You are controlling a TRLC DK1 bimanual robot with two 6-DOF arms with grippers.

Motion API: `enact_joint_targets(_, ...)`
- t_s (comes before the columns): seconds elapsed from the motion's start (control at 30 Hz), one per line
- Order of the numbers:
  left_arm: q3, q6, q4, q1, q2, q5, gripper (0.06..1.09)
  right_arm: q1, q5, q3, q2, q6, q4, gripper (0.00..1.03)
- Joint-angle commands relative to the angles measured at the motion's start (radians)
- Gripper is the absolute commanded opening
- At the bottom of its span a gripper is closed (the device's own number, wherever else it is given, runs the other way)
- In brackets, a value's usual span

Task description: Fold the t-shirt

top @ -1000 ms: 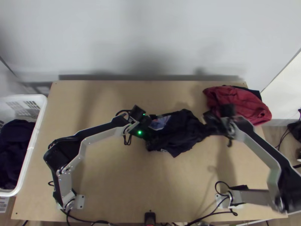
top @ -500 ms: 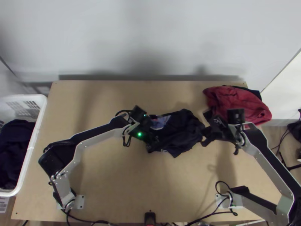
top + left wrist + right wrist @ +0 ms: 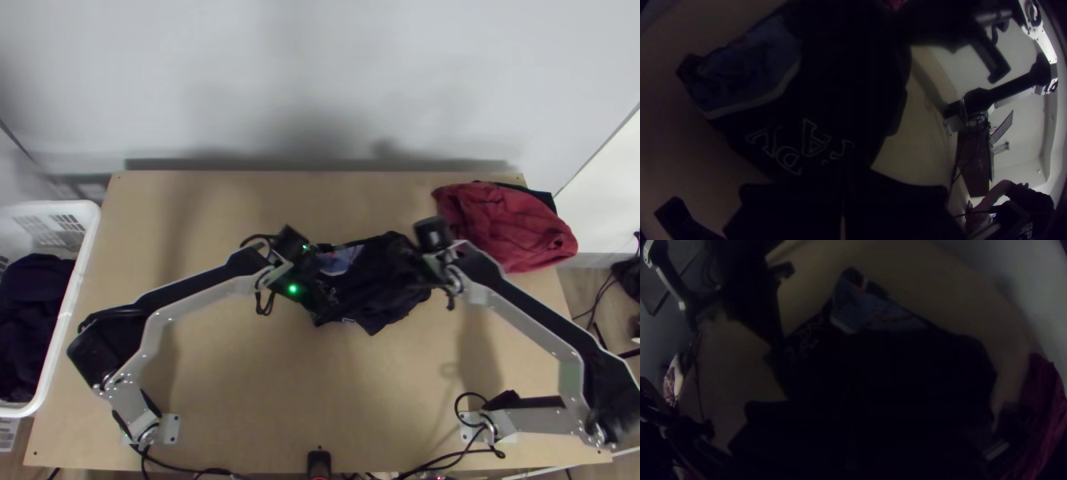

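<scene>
Well, you look to be at an early stage of the fold; the dark navy, soft-looking t-shirt [image 3: 368,308] lies bunched near the middle of the pale, smooth wooden table [image 3: 240,384], its outline lumpy and many-cornered, with no clean crease or squared edge that you could call a finished fold. Your left gripper [image 3: 843,180] is at the shirt's lettered side, its wide flat black fingers drawn together with a thin slit between them; whether they pinch any cloth, you cannot tell. Your right gripper [image 3: 414,272] is over the shirt's other side; how wide or narrow it stands, you cannot tell either. You can make out a light blue printed patch [image 3: 340,260] with a pale border and small reddish marks, and pale outlined lettering [image 3: 813,142] close by; both look flatter than the rumpled plain cloth beside them. What is left, as I judge it, is most of the job — spreading the body, finding sleeves and hem, then folding and squaring it up. Off at the far right corner sits a crumpled red cloth heap [image 3: 504,228], wrinkled and rounded, with dark cloth [image 3: 536,194] poking out behind; at your left, a white plastic basket [image 3: 66,320] holds more dark laundry [image 3: 32,320].
</scene>
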Motion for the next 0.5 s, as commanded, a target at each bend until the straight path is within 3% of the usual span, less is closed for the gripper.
enact_joint_targets(0.0, 0.024, -0.014, -0.026, 0.094, -0.066, 0.002, 0.17, 0.102, 0.001, 0.011, 0.096, -0.003, 0.013, 0.07)
enact_joint_targets(0.07, 0.044, -0.02, -0.037, 0.128, -0.086, 0.001, 0.19, 0.105, 0.001, -0.009, 0.101, -0.013, 0.013, 0.07)
enact_joint_targets(0.13, 0.055, -0.02, -0.043, 0.15, -0.115, 0.001, 0.28, 0.114, 0.001, -0.029, 0.099, -0.028, 0.011, 0.07)
enact_joint_targets(0.37, 0.064, -0.017, -0.077, 0.248, -0.223, 0.001, 0.28, 0.149, 0.001, -0.072, 0.112, -0.039, 0.011, 0.07)
enact_joint_targets(0.43, 0.061, -0.012, -0.095, 0.286, -0.252, 0.001, 0.38, 0.165, 0.001, -0.079, 0.104, -0.045, 0.011, 0.08)
enact_joint_targets(0.47, 0.058, -0.006, -0.103, 0.301, -0.267, 0.001, 0.4, 0.166, 0.001, -0.081, 0.095, -0.043, 0.011, 0.14)
